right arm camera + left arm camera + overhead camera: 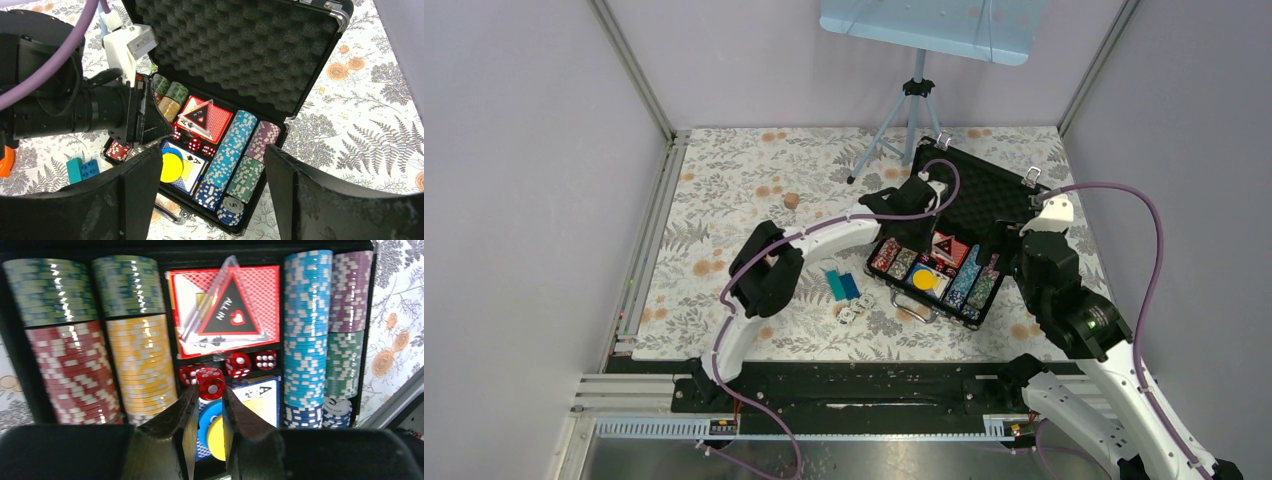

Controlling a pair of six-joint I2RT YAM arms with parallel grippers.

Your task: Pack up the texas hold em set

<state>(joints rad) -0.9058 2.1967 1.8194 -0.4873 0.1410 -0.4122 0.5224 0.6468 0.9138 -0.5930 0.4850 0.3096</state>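
The texas hold em set (984, 195) is lying open toward the far right corner of the surface, and the packing is being judged as well advanced but unfinished. Rows of poker chips (142, 365) are being held in the troughs on both sides. A red card deck (260, 300), a yellow disc (172, 166) and three dice (239, 364) are resting in the middle compartment. A fourth red die (210, 382) is being pinched between the nearly closed fingers of the left end effector (209, 394), just above the others, so its placement appears to be in hand. The right end effector (209, 152) is being held wide open and empty above the case. A few small pale round pieces (852, 312) are lying on the surface just off the case's near left side, beside the toy bricks (842, 285). They appear to be awaiting packing, though their kind cannot be told. The lid is standing open, with closing and latching not yet done.
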